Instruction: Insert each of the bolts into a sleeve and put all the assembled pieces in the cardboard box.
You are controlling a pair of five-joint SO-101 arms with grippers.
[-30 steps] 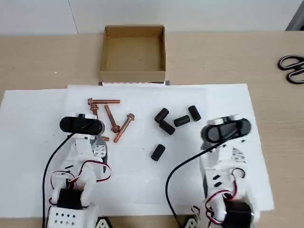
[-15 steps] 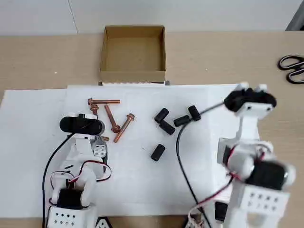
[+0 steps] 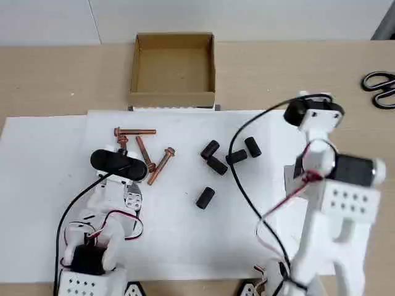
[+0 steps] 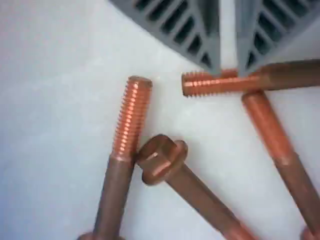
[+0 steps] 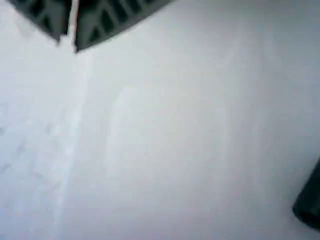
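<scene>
high view, cardboard box (image 3: 173, 97): sitting at the far side of the table, just beyond the paper sheet (image 3: 185, 240), holding nothing.
high view, bolts (image 3: 143, 153): lying in a loose heap on the sheet's left part, just ahead of the left arm (image 3: 117, 196).
high view, sleeves (image 3: 217, 164): lying scattered mid-sheet, four close together and one nearer the arms, none fitted yet.
high view, right arm (image 3: 336, 185): standing raised, wrist hanging over the sheet's far right edge, to the right of the sleeves.
left wrist view, left gripper (image 4: 227, 70): hanging with fingers drawn nearly together, a thin slit between, pinching nothing; tips sitting right over the nearest bolt (image 4: 240, 82).
left wrist view, handling: judging the bolts stiff, fairly light, smooth on the shank and prone to rolling; taking hold across the plain shank near the head looking safest, leaving the threaded end free for a sleeve.
right wrist view, right gripper (image 5: 67, 41): hanging over bare sheet, fingers pressed almost together, gripping nothing; dark shape (image 5: 309, 202) off to one side, likely a sleeve.
right wrist view, handling: judging the sleeves rigid, light and round; gripping across the outer wall looking best, keeping the bore open.
change: right arm having swung up from its folded rest and out toward the far right; left arm having edged toward the bolts; bolts and sleeves lying unmoved.
</scene>
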